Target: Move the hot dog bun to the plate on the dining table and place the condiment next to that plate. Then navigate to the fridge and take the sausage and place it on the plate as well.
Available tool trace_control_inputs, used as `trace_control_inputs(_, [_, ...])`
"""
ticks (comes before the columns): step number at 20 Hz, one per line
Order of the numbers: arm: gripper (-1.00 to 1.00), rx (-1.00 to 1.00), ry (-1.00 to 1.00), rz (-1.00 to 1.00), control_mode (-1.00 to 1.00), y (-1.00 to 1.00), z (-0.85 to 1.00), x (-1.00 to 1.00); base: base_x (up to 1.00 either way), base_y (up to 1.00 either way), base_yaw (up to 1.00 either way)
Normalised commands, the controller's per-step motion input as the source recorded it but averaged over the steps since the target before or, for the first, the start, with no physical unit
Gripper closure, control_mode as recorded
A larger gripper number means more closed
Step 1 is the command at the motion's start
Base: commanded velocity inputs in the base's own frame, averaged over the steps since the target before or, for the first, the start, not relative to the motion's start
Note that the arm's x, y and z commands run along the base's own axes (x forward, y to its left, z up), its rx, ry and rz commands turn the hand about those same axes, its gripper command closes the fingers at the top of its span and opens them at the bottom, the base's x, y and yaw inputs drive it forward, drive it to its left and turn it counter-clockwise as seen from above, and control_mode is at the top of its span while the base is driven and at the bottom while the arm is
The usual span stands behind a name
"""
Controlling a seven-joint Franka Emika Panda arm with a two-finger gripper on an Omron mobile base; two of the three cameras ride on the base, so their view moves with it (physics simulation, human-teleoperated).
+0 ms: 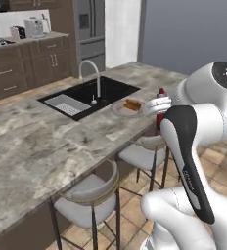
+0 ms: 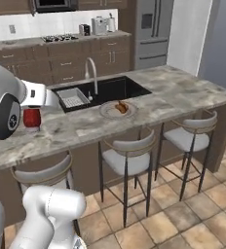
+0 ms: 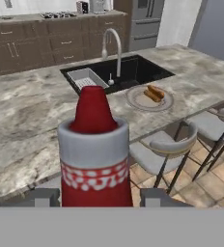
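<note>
The condiment [image 3: 93,154] stands upright, clamped in the pincer [image 3: 97,195] beside the dining table [image 3: 32,111].

My gripper [image 3: 95,195] has dark grey fingertips either side of a red plastic squeeze bottle [image 3: 93,159] with a white collar and a red band dotted white. The round shallow plate [image 3: 167,102] is grey with a paler rim; the split bun [image 3: 154,92] on it is orange-tan. The long marble tabletop [image 1: 47,141] is veined grey-beige, its sink [image 2: 116,89] black, the curved tap [image 2: 91,73] chrome.
</note>
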Motion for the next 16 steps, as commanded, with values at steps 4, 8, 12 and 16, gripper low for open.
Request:
trace_control_inputs(4, [1.00, 0.00, 0.00, 0.00, 1.00, 0.00, 0.00, 0.00, 0.27, -0.77, 0.43])
trace_control_inputs(8, [1.00, 0.00, 0.00, 0.00, 1.00, 0.00, 0.00, 0.00, 0.21, -0.84, 0.40])
trace_control_inputs(12, [1.00, 0.00, 0.00, 0.00, 1.00, 0.00, 0.00, 0.00, 0.21, -0.80, 0.41])
trace_control_inputs(16, [1.00, 0.00, 0.00, 0.00, 1.00, 0.00, 0.00, 0.00, 0.24, -0.85, 0.39])
